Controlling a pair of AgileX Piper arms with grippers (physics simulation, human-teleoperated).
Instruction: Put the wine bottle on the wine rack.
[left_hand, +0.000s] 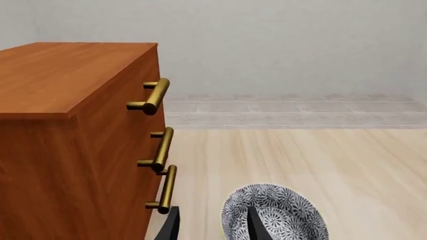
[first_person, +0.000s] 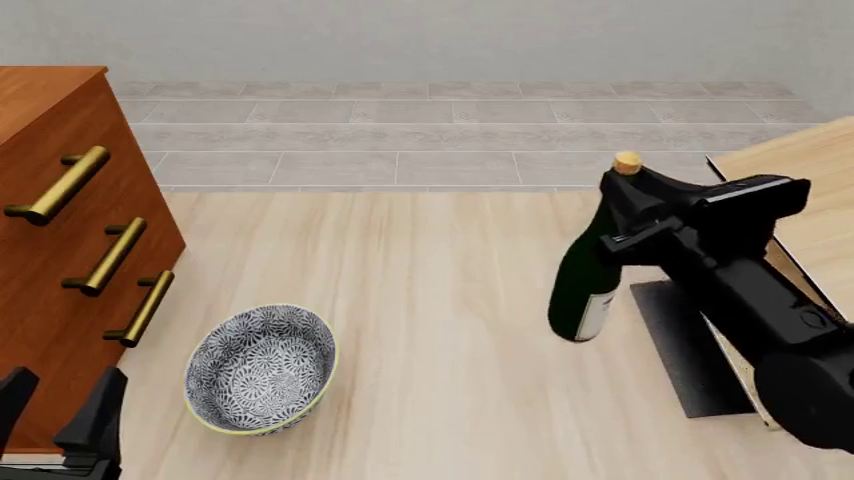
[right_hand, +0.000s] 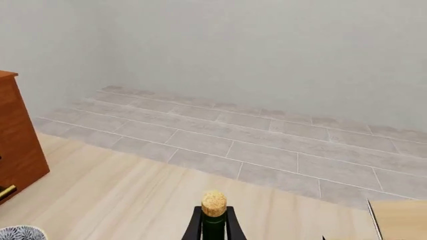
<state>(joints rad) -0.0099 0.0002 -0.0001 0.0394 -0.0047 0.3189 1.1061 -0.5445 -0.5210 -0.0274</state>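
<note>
front view: right gripper (first_person: 627, 215) clamped on wine bottle (first_person: 587, 275) neck, bottle upright, just left of wine rack (first_person: 801, 180). we judge glass heavy, slick, fragile; neck hold suits. left gripper (first_person: 60, 405) parted, empty.

Right gripper (first_person: 627, 215) raised, jaws clamped; left gripper (first_person: 60, 415) low, jaws apart.

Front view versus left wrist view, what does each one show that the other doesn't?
Only the front view shows the wine bottle, gripped at its neck by the right gripper, and the wine rack beside it. The left wrist view shows more of the cabinet's top face. Both show the cabinet's three brass handles, the patterned bowl, the left gripper, the wooden tabletop and the grey tiled floor.
</note>
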